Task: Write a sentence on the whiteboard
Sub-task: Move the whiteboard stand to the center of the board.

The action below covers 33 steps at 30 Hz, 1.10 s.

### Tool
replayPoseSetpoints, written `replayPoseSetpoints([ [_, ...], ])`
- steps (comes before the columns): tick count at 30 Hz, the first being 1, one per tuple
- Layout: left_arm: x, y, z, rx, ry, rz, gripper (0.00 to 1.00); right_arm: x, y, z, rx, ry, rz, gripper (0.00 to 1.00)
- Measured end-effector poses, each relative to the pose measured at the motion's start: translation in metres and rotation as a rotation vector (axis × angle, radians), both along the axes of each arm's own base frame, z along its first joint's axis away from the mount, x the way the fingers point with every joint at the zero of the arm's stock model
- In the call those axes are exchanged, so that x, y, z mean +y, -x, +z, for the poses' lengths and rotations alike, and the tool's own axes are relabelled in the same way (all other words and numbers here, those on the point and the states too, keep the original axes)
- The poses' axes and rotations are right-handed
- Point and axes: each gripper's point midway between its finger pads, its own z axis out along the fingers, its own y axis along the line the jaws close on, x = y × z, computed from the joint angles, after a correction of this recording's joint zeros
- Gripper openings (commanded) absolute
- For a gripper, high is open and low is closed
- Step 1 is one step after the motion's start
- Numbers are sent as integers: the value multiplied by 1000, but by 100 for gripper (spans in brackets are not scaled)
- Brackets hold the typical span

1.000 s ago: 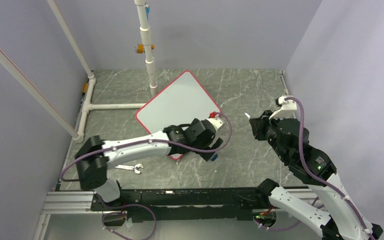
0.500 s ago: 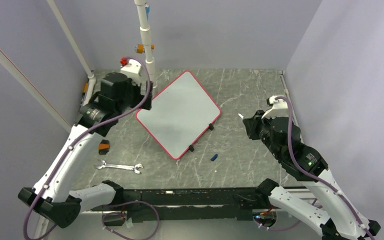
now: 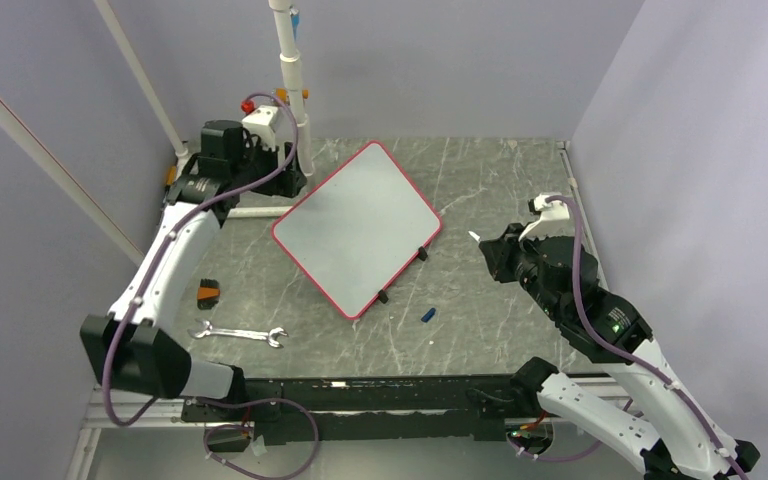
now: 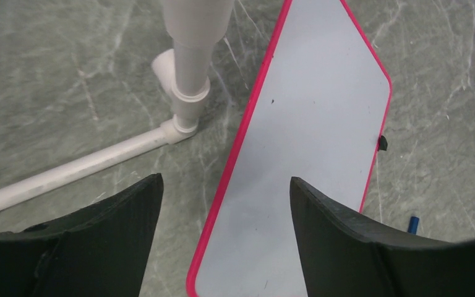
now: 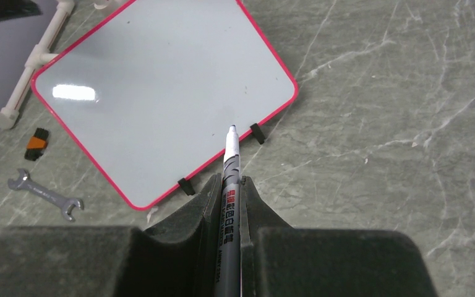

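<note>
The whiteboard [image 3: 355,225] lies blank and cornerwise on the tabletop [image 3: 500,175]. The right jaws clamp a marker [image 5: 229,185] — tip aimed forward-left at the board's footed edge — while the left jaws gape empty over its far-left edge.

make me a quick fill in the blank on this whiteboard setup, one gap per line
The whiteboard has a thin ___ border.
The right pincer is ___ on the marker.
The left pincer is ___ and holds nothing.
The wrench lies nearer the ___ arm's base.
Missing words: red; shut; open; left.
</note>
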Motion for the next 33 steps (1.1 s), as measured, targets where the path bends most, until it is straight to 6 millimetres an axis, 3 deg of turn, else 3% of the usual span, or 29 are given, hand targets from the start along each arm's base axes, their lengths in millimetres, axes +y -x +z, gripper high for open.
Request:
replayPoseSetpoints([
  [2, -4, -8, -15, 37, 17, -26, 69, 2, 1, 0, 3, -8, 7, 0],
  [4, -7, -15, -30, 74, 42, -50, 54, 2, 2, 1, 2, -14, 10, 0],
  [5, -8, -16, -35, 89, 55, -57, 52, 2, 2, 1, 2, -15, 11, 0],
  [12, -6, -24, -58, 140, 98, -83, 52, 2, 2, 0, 0, -17, 12, 0],
  [22, -16, -24, -88, 217, 136, -121, 31, 3, 1, -3, 5, -8, 12, 0],
  [27, -21, -23, -94, 236, 164, -136, 17, 2, 2, -2, 2, -9, 11, 0],
  [33, -37, -19, -90, 213, 150, -200, 10, 0, 3, 0, -5, -13, 8, 0],
])
